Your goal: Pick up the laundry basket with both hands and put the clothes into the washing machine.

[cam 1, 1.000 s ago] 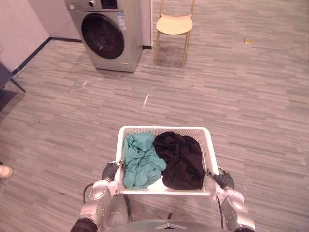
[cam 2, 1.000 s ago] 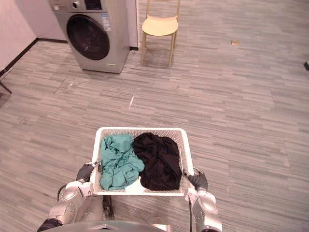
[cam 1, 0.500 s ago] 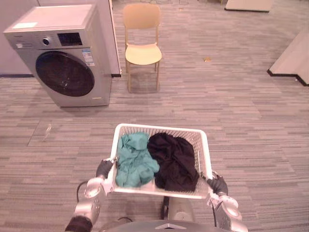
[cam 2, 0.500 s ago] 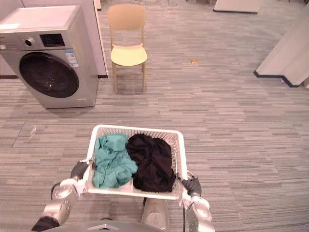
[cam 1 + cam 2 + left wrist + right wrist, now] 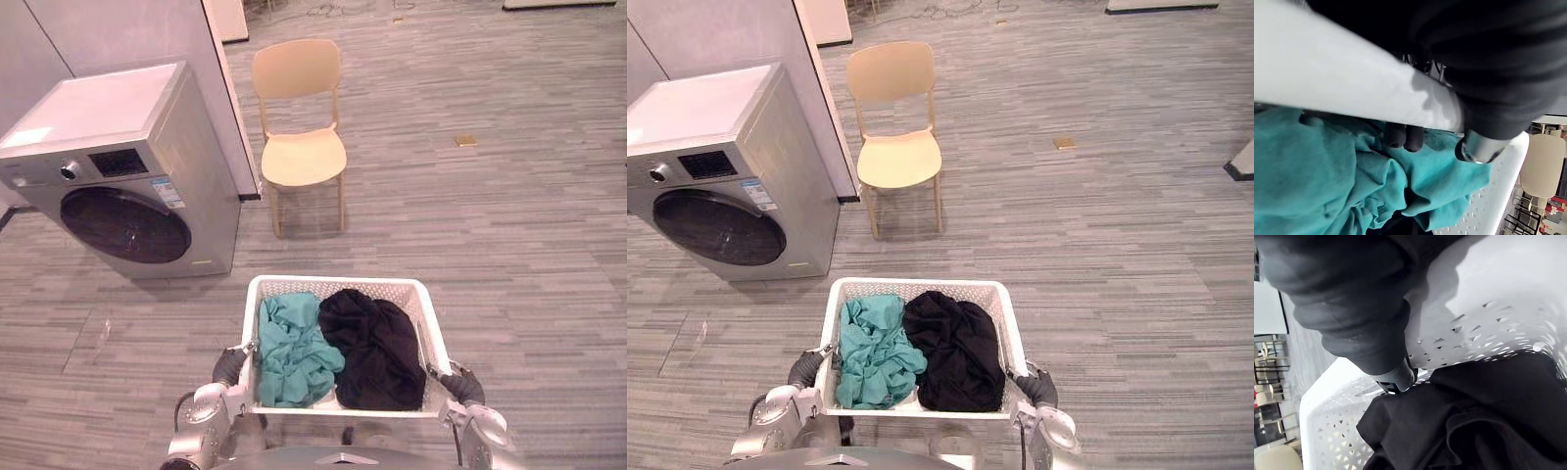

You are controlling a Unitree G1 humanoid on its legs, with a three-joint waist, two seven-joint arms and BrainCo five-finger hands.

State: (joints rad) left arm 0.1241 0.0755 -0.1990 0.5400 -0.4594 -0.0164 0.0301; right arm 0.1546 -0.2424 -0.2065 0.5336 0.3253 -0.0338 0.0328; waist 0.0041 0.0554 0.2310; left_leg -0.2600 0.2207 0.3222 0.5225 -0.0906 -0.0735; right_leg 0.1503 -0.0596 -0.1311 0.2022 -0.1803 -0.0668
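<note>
I hold a white perforated laundry basket [image 5: 338, 286] in front of me, off the floor. A teal garment [image 5: 294, 348] lies in its left half and a black garment [image 5: 374, 348] in its right half. My left hand [image 5: 229, 366] is curled over the basket's left rim [image 5: 1352, 93], dark fingertips [image 5: 1404, 138] hooked inside above the teal cloth [image 5: 1312, 166]. My right hand [image 5: 461, 385] grips the right rim [image 5: 1488, 289], a finger [image 5: 1396, 377] reaching down inside by the black cloth [image 5: 1469, 421]. The silver washing machine [image 5: 118, 176] stands ahead to the left, its round dark door [image 5: 125, 223] shut.
A pale yellow chair [image 5: 302, 137] stands right of the washer against a grey wall panel [image 5: 127, 39]. Open striped floor lies between the basket and the washer. A small tan object [image 5: 466, 141] lies on the floor far right.
The camera view has swung and moved: the washer and chair now appear nearer and more to the left. The basket stays held by both hands with the clothes inside.
</note>
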